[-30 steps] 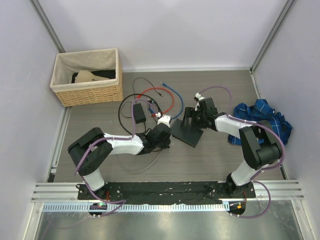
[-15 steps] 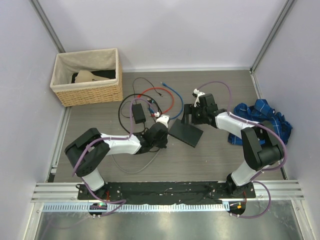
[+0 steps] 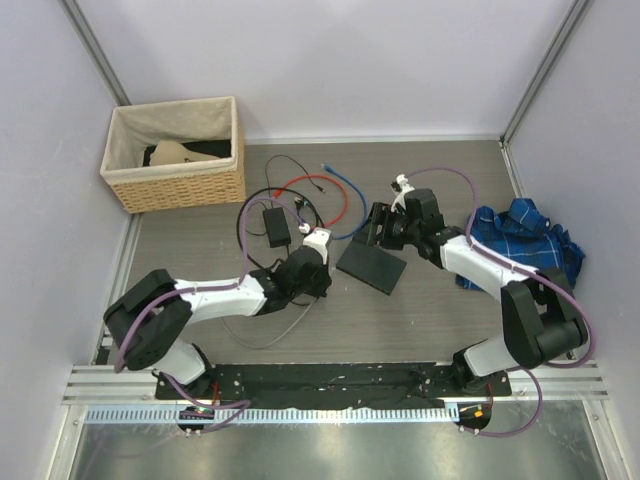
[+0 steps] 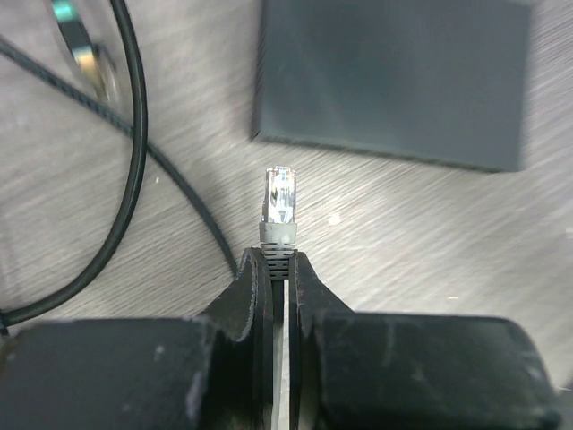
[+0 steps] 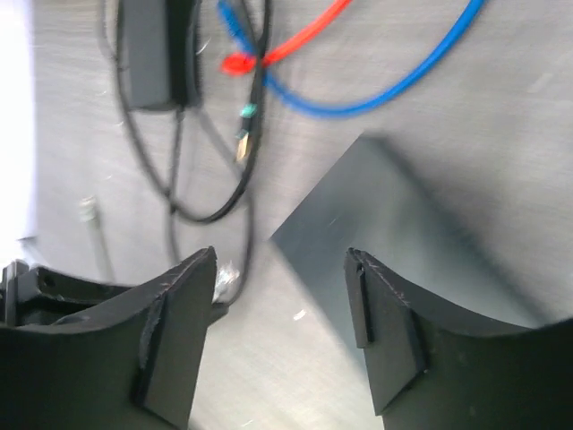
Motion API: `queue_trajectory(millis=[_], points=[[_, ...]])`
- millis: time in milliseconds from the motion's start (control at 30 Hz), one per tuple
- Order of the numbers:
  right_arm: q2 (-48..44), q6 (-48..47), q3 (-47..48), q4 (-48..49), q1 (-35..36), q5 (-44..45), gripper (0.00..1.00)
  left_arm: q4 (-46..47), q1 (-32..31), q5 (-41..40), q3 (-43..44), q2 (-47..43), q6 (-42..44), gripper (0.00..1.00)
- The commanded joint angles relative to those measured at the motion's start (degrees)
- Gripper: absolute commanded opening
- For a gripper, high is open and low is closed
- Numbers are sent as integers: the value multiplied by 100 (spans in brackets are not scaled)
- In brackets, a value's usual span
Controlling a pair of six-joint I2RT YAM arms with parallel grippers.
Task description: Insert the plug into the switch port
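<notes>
The switch (image 3: 372, 265) is a flat dark box lying on the table between the two arms; it also shows in the left wrist view (image 4: 394, 81) and the right wrist view (image 5: 403, 224). My left gripper (image 4: 278, 255) is shut on the grey boot of a cable. Its clear plug (image 4: 278, 199) sticks out past the fingertips toward the switch's near edge, a short gap away. From above, the left gripper (image 3: 322, 278) sits just left of the switch. My right gripper (image 5: 282, 296) is open over the switch's far corner (image 3: 377, 232) and holds nothing.
A black power brick (image 3: 277, 225) with black cords, a red cable (image 3: 310, 185) and a blue cable (image 3: 350, 195) lie behind the switch. A wicker basket (image 3: 175, 150) stands at the back left. A blue cloth (image 3: 525, 240) is bunched at the right.
The right gripper has drawn back off the switch toward the rear, its jaws a little narrower. The switch stayed where it was. The left arm rose a little, still gripping the plug's cable.
</notes>
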Motion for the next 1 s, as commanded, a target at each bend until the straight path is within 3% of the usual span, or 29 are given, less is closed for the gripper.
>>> queue_trajectory(millis=[0, 467, 900, 967], points=[[-347, 1498, -637, 974, 181, -705, 66, 335, 48, 26, -45, -601, -83, 0], [-163, 3212, -1360, 2917, 595, -925, 53, 572, 39, 396, -160, -1130, -75, 0], [-40, 3169, -1298, 2777, 823, -917, 46, 721, 30, 351, -265, -1288, -110, 0], [-49, 3178, -1316, 2795, 876, -890, 41, 792, 39, 369, -265, -1280, -127, 0]])
